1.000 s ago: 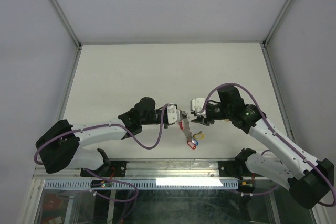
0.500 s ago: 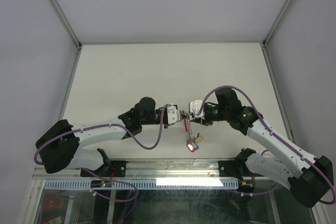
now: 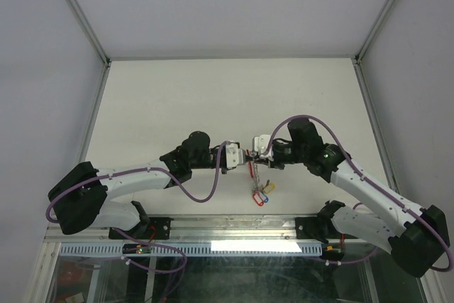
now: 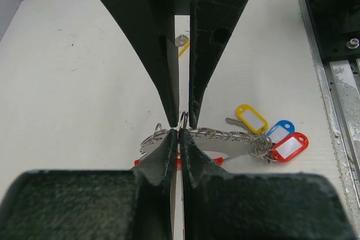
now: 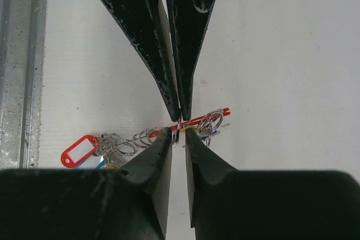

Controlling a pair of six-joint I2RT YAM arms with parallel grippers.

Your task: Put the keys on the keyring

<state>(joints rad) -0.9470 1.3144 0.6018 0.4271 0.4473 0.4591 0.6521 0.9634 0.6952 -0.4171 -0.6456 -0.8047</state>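
1. Step in hand, as I am judging it: getting the right pincer (image 5: 179, 134) onto the small split ring (image 4: 183, 118), which is standing up just where the two pincers are meeting tip to tip.
2. Doing it well: the left clamp should hold dead steady. The right slit should centre on the ring's wire and squeeze slowly, nipping the wire only. The opposing fingertips are almost touching, so a slip risks pinching the other pincer or knocking the keyring loose.
3. The left pincer (image 4: 180, 135) is clenching fully, with no gap showing. It seems to be grasping the keyring (image 5: 197, 120), whose red arc is passing just behind its tips.
4. The right pincer is standing a narrow slit apart. The ring's wire is sitting inside that slit, but neither pad appears to be pressing on it, so it is grasping nothing yet.
5. A chain of rings (image 4: 216, 134) is trailing from the left pincer's tips toward the arms' bases, ending at the keys (image 4: 264, 136). Their yellow, blue and red tags appear to be resting on the table (image 4: 84, 82).
6. A lone yellow-tagged key (image 4: 181, 43) is lying apart, beyond the right pincer's fingers.
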